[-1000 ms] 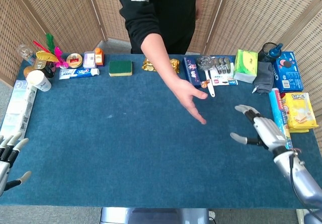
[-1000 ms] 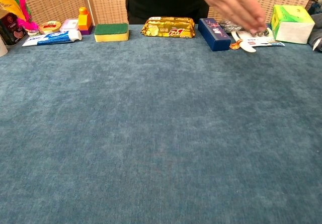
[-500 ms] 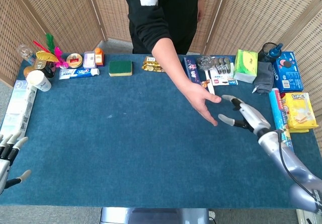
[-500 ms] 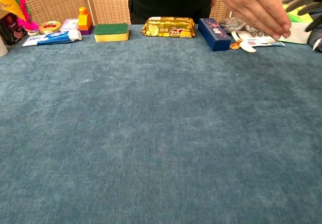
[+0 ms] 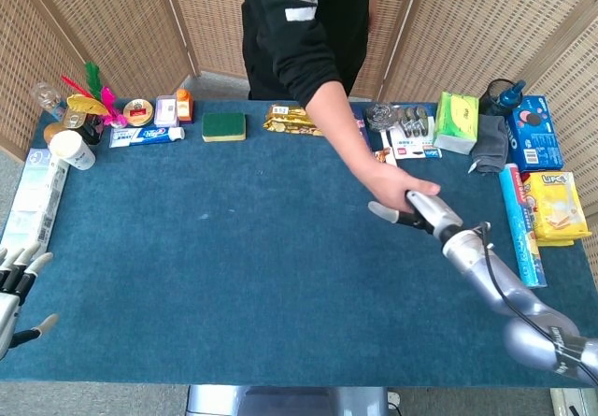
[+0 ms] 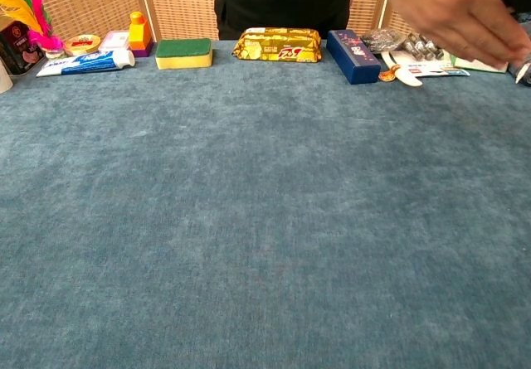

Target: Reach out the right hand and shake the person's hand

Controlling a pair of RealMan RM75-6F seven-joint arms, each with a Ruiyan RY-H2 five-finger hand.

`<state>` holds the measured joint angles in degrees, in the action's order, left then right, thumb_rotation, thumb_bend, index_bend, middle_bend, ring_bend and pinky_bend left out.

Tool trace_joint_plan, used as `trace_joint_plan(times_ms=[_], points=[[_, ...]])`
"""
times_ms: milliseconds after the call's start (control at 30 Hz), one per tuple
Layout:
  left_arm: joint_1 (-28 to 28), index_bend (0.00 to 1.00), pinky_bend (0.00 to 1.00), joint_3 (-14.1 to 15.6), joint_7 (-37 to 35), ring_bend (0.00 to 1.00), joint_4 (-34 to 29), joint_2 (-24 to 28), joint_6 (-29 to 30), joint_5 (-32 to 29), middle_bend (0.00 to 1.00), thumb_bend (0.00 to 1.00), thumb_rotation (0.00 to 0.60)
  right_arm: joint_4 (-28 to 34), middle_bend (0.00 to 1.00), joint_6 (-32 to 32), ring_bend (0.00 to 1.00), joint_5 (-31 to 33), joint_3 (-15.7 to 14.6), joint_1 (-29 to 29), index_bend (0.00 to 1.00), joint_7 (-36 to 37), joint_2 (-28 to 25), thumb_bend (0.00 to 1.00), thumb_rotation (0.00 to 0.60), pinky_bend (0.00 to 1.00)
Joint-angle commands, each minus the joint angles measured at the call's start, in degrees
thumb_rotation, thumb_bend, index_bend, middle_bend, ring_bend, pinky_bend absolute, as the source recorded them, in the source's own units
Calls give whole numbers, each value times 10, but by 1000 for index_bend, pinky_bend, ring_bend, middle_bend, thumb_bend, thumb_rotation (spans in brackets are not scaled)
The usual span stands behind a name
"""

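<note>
The person in a black top stands behind the table and reaches an arm over it. The person's hand (image 5: 397, 187) meets my right hand (image 5: 419, 212) above the blue cloth at centre right. My grey fingers lie under the person's palm, and the person's thumb wraps over the back of my hand. My thumb sticks out to the left below the palm. In the chest view the person's hand (image 6: 456, 12) fills the upper right and hides my right hand. My left hand (image 5: 19, 280) hovers over the table's near left corner, fingers spread, holding nothing.
A row of items lines the far edge: toothpaste (image 5: 145, 136), a green sponge (image 5: 224, 125), a gold snack pack (image 6: 278, 44), a dark blue box (image 6: 353, 55) and a green tissue pack (image 5: 456, 121). Boxes (image 5: 551, 206) line the right edge, and a white carton (image 5: 33, 201) lies along the left edge.
My right hand has moved left and forward from the right side into the person's hand. The person's arm has shifted right toward it. My left hand has stayed still.
</note>
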<state>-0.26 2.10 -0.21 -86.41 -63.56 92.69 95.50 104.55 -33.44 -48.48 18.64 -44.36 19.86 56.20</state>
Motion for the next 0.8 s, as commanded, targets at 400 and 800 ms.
trace_joint_plan(times_ms=[400,800], points=[[1,71,0,-2,-17,0,3,4,2,-4,0,34,600,8,196,-82,189,91,-39,-59,179,-103,68,0,122,335],[0,71,0,-1,-16,0,3,3,0,-3,0,35,600,2,490,-131,488,111,-42,-51,391,-139,95,184,488,607]])
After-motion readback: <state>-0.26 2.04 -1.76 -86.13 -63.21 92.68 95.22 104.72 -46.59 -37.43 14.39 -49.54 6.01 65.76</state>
